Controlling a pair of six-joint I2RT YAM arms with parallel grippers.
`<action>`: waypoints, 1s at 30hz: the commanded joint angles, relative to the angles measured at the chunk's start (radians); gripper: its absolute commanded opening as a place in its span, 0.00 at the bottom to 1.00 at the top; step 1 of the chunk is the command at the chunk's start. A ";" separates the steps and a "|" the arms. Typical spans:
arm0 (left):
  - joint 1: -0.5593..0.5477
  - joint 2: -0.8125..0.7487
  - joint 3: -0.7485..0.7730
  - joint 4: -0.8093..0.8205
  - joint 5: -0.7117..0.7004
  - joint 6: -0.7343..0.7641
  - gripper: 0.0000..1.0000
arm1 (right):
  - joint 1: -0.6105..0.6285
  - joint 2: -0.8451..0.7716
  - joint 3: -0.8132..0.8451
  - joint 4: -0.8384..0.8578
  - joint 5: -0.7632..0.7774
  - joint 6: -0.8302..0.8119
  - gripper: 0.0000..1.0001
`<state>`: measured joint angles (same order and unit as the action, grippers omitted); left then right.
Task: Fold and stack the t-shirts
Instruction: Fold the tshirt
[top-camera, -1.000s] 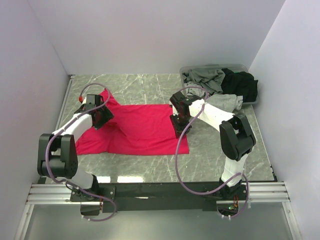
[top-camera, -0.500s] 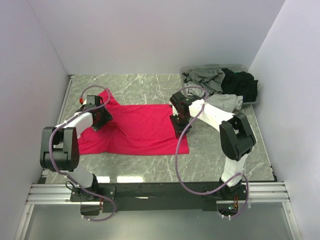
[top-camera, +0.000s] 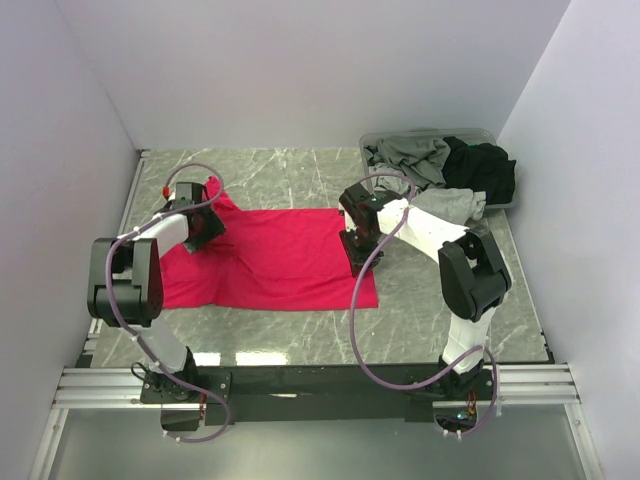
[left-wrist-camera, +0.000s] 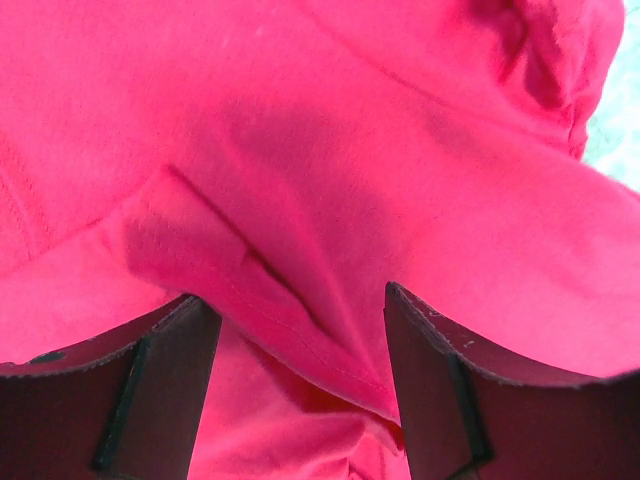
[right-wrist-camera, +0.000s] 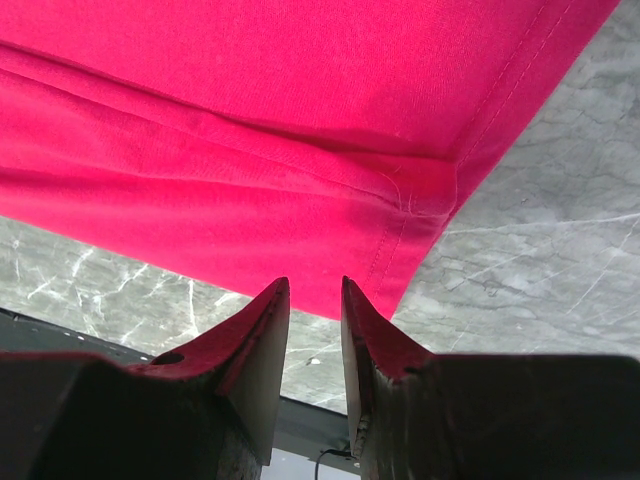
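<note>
A grey-green marble table (top-camera: 300, 175) sits inside plain white walls (top-camera: 300, 70). At its far right corner a grey plastic tub (top-camera: 482, 133) holds a crumpled grey t-shirt (top-camera: 410, 155) and a black t-shirt (top-camera: 490, 170), which spill over its rim. A red t-shirt (top-camera: 280, 262) lies spread in the middle.

The left arm reaches forward. The left gripper (left-wrist-camera: 295, 300) is low over the shirt's far left part, fingers apart with a raised fold of cloth between them.

The right arm bends inward. The right gripper (right-wrist-camera: 312, 288) is at the shirt's right hem, fingers almost together; whether they pinch cloth is unclear.
</note>
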<state>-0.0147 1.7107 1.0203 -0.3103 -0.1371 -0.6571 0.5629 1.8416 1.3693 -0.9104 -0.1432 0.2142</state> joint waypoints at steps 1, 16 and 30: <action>0.004 0.020 0.052 0.025 -0.021 0.027 0.70 | 0.006 0.015 0.039 -0.016 0.013 -0.013 0.35; -0.001 0.101 0.162 0.042 0.024 0.045 0.69 | 0.008 0.025 0.045 -0.027 0.013 -0.015 0.35; -0.053 0.095 0.185 0.057 0.044 0.019 0.68 | 0.009 0.018 0.047 -0.024 0.024 -0.012 0.35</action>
<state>-0.0628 1.8111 1.1515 -0.2607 -0.0834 -0.6312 0.5632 1.8549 1.3746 -0.9215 -0.1383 0.2111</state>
